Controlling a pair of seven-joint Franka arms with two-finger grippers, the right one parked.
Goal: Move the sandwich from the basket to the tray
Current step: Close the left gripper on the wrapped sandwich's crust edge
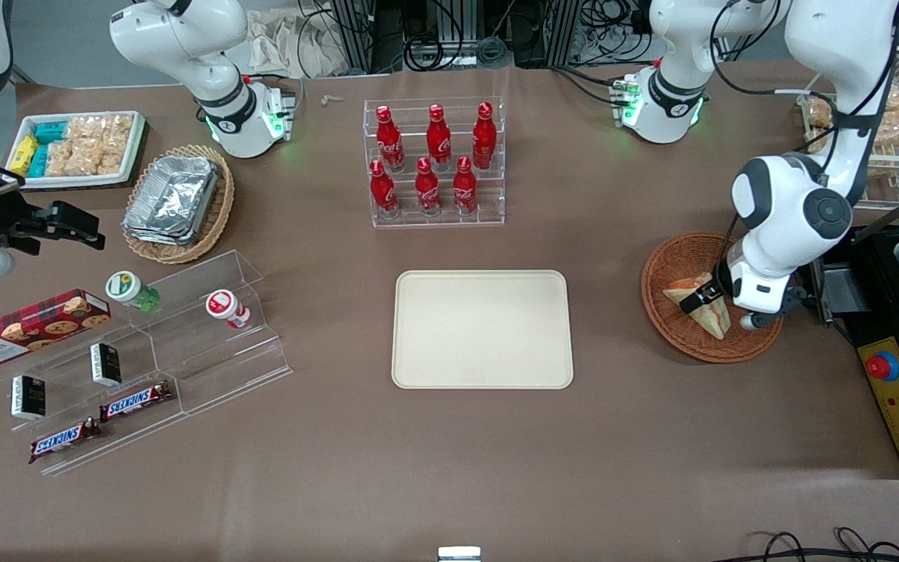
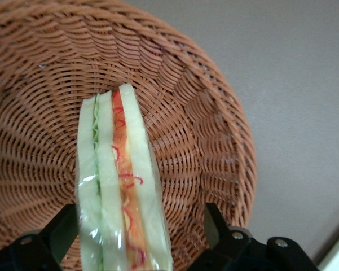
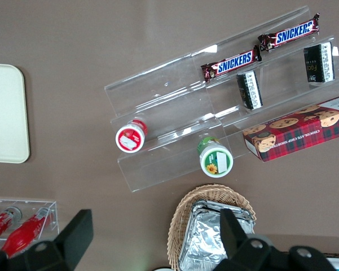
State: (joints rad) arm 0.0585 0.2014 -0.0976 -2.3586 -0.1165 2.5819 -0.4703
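Sandwich (image 2: 121,186) in basket (image 2: 203,113), between open hand (image 2: 141,237) fingers

I get even, bright overhead light; soft shadows pool under the gripper (image 1: 711,303) in the basket (image 1: 672,265). Glare glints off the sandwich (image 2: 121,186) wrap near it, slightly blurred.

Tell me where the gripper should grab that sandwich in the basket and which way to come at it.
Probably across the two flat bread faces, coming down from above. The sandwich stands on edge in the basket, its layered cut edge up, so its bread faces point sideways. The gripper is already low over it, open, one of its fingers outside each bread face. Squeeze lightly; it is wrapped in slick film.
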